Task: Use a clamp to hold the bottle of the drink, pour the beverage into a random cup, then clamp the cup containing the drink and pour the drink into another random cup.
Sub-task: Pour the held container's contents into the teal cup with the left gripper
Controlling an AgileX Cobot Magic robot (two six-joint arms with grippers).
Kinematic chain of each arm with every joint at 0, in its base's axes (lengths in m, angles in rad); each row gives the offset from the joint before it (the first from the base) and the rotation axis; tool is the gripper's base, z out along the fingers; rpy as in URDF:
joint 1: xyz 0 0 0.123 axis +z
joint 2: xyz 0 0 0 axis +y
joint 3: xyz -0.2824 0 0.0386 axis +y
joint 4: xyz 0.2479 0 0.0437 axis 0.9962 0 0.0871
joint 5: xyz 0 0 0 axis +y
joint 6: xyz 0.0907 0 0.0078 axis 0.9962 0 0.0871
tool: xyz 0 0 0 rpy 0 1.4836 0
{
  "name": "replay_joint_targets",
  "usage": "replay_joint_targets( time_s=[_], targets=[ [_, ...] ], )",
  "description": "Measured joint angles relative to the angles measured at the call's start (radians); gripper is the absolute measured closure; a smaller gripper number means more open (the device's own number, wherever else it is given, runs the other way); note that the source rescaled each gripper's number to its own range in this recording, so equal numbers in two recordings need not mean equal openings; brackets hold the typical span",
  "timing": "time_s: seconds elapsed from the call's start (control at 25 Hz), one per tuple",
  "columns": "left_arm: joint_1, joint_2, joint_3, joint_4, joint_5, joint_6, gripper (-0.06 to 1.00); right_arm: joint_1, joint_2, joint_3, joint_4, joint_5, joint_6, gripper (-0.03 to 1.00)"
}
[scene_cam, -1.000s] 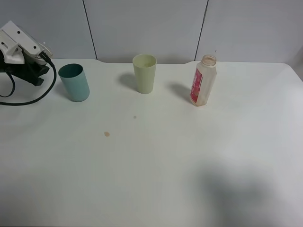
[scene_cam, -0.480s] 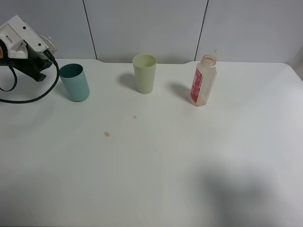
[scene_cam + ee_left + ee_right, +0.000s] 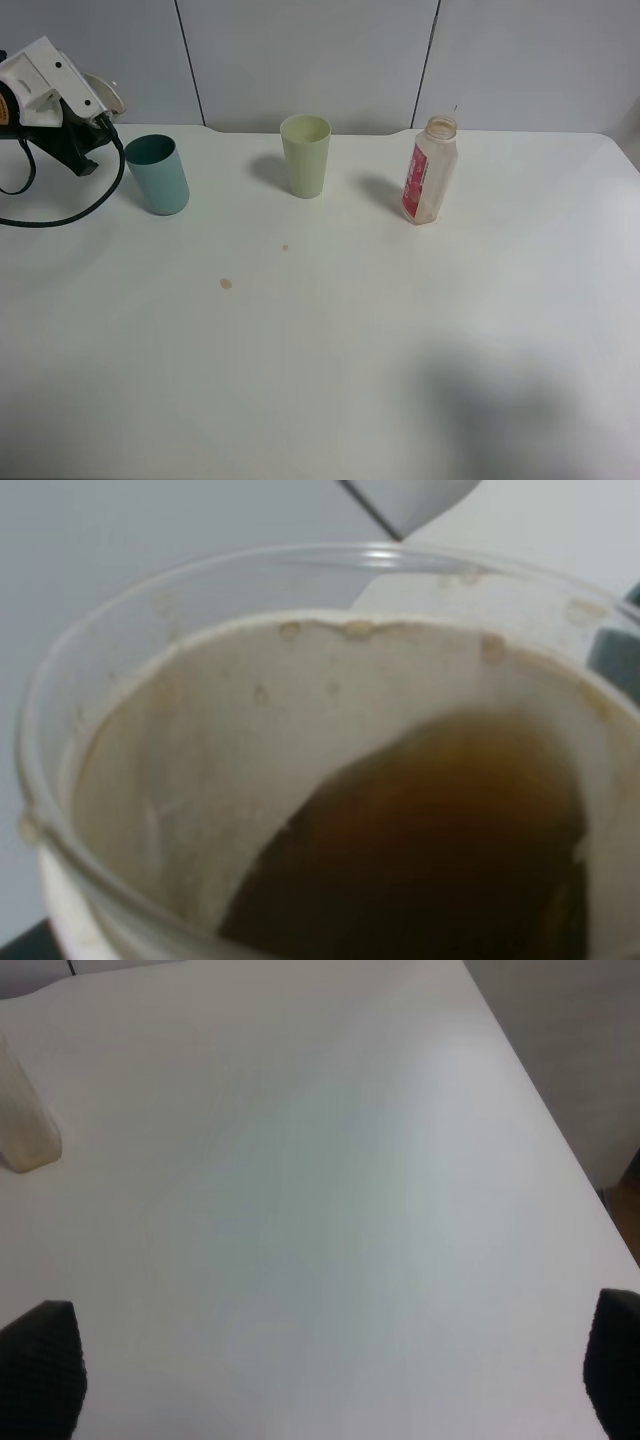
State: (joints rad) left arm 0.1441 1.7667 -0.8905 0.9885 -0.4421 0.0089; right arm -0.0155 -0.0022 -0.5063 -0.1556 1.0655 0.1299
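Observation:
The cup containing the drink [image 3: 200, 780] fills the left wrist view, with a clear rim and a whitish inside. The beverage [image 3: 430, 850], dark brown, lies pooled to one side of the tilted cup. My left gripper [image 3: 82, 122] is shut on this cup, raised at the table's far left, just up and left of the light teal cup [image 3: 157, 174]. The bottle of the drink [image 3: 430, 170] stands upright at the back right, its base also showing as the bottle [image 3: 22, 1125] in the right wrist view. My right gripper [image 3: 325, 1380] is open over bare table, holding nothing.
A pale yellow-green tumbler [image 3: 305, 155] stands at the back between the teal cup and the bottle. A small brown drop [image 3: 226, 284] marks the white table [image 3: 330, 360]. The left arm's black cable [image 3: 60, 215] loops over the table's left side.
The left gripper with its cup has risen and turned, edging right toward the teal cup. The cups, the bottle and the right gripper have not moved.

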Motion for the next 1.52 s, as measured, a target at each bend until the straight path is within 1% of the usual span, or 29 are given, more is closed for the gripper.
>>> replay_joint_targets(
  time_s=[0.12, 0.32, 0.44, 0.8, 1.32, 1.52],
  targets=[
    [-0.008, 0.000, 0.000, 0.011, -0.014, 0.049, 0.94, 0.000, 0.000, 0.000, 0.000, 0.000, 0.000, -0.03],
    [-0.008, 0.000, 0.000, 0.064, -0.021, 0.067, 0.94, 0.000, 0.000, 0.000, 0.000, 0.000, 0.000, -0.03],
    [-0.008, 0.000, 0.000, 0.077, -0.028, 0.092, 0.94, 0.000, 0.000, 0.000, 0.000, 0.000, 0.000, -0.03],
    [-0.008, 0.000, 0.000, 0.081, -0.028, 0.116, 0.94, 0.000, 0.000, 0.000, 0.000, 0.000, 0.000, -0.03],
    [-0.008, 0.000, 0.000, 0.092, -0.026, 0.181, 0.94, 0.000, 0.000, 0.000, 0.000, 0.000, 0.000, -0.03],
    [-0.008, 0.000, 0.000, 0.095, -0.025, 0.188, 0.94, 0.000, 0.000, 0.000, 0.000, 0.000, 0.000, -0.03]
  ],
)
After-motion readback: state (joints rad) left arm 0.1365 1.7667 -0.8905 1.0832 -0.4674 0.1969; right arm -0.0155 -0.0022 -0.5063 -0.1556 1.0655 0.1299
